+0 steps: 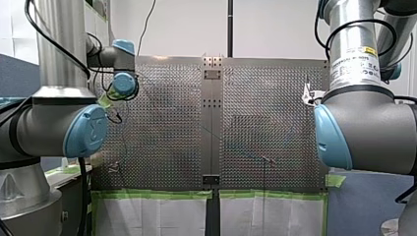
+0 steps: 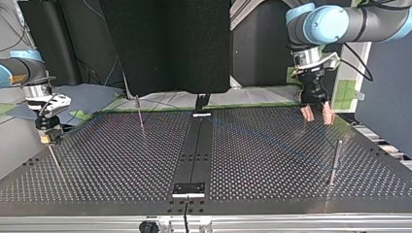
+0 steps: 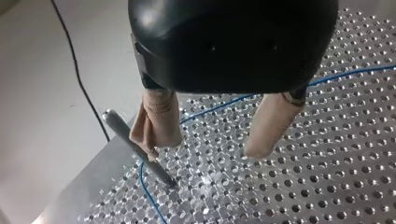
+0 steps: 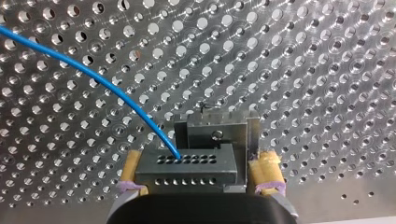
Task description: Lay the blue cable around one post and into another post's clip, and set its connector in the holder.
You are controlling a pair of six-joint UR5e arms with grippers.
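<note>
A perforated metal tabletop (image 2: 272,160) is shown with a robot arm at each side. In the right wrist view, the right hand (image 4: 200,162) is seen closed on a grey block connector (image 4: 184,167), which is pinched between two yellow pads (image 4: 270,169). The connector's face carries two rows of small holes, and the blue cable (image 4: 93,77) enters one hole in the upper row. From there the cable arcs away over the tabletop. A small metal holder (image 4: 217,128) stands just ahead of the connector; whether the connector is seated in it cannot be told. In the left wrist view, the left hand (image 3: 212,135) is seen wide open and holding nothing, with its two beige fingers (image 3: 156,121) held above the tabletop. A metal post (image 3: 133,142) stands just beside one finger. The blue cable runs across the holes under the hand and bends around this post. In the top view, the left hand is placed near the far edge at the view's right, and the right hand low over the tabletop at the view's left. A thin post (image 2: 140,112) stands between them, nearer the right hand.
</note>
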